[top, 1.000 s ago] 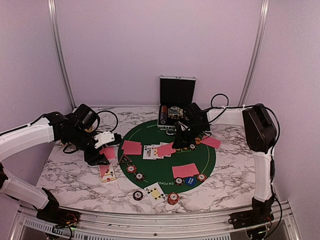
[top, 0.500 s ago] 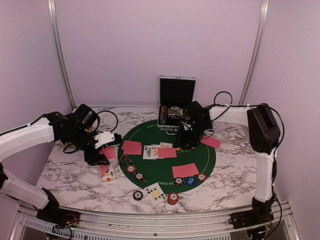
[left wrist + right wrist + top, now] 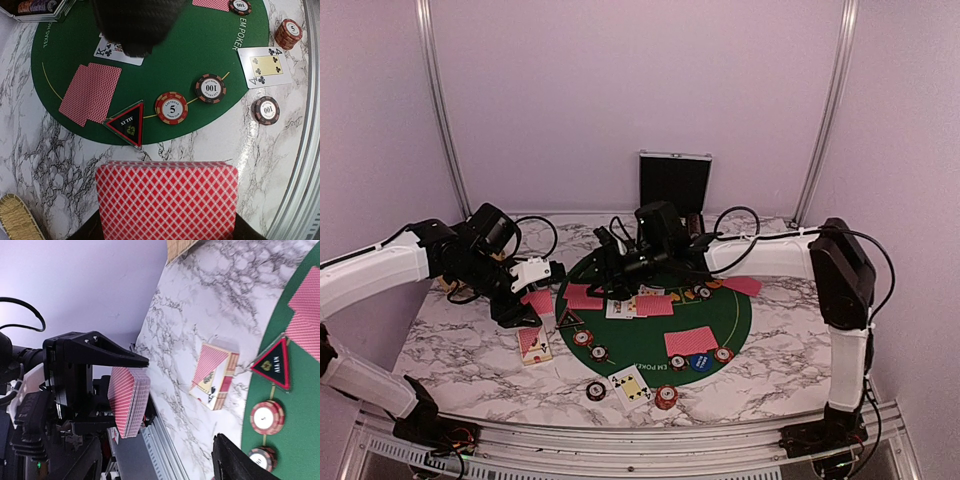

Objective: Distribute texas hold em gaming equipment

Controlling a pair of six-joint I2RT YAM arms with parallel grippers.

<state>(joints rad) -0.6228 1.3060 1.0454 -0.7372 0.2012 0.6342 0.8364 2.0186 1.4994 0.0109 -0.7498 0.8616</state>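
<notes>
Where right arm looms, king card partly hidden.

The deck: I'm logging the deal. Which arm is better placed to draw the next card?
Probably right: the right gripper is open and faces the deck, while the left gripper is busy clamping it.

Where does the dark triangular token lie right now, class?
In the left wrist view, the triangular token lies at the green mat's edge on the left arm's side, beside the chip marked 5 and just below two overlapping red-backed cards.
</notes>
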